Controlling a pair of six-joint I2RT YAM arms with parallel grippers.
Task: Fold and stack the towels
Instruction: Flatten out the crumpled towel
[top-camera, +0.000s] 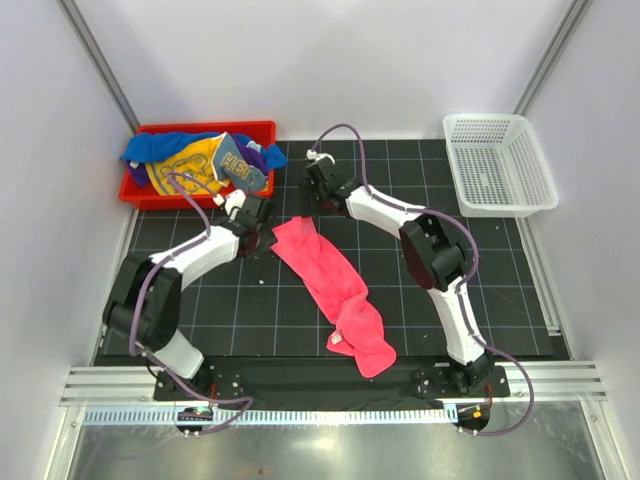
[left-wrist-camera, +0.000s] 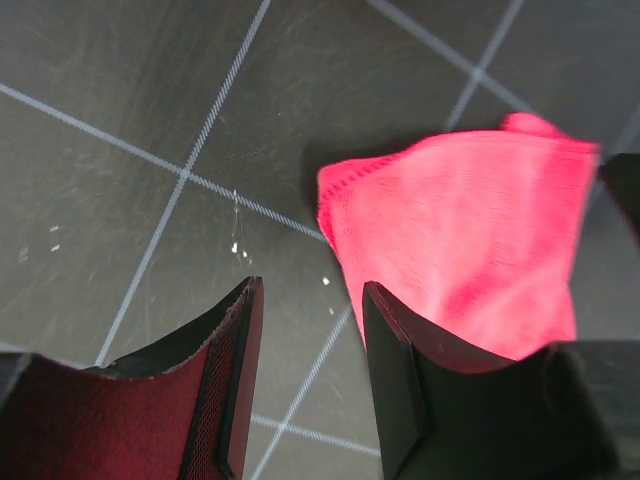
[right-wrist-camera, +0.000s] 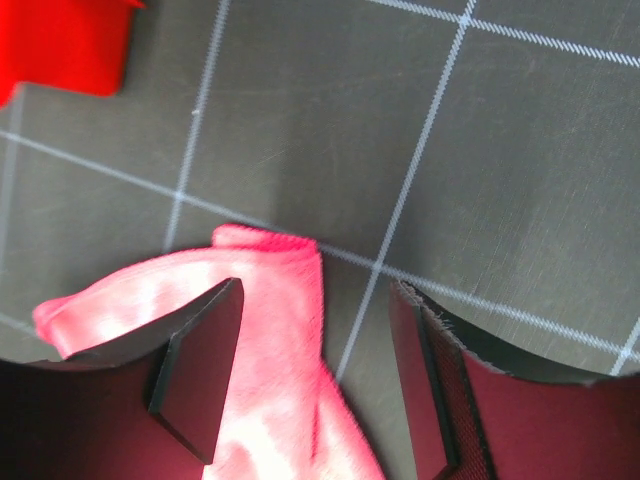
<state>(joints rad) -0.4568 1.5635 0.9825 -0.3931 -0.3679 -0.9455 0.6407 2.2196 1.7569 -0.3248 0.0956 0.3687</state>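
Between left pincer (left-wrist-camera: 310, 292) and right pincer (right-wrist-camera: 316, 290) — far end of pink towel (top-camera: 322, 272).

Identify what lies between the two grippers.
The far end of the pink towel lies between the left gripper and right gripper, shown in the top view.
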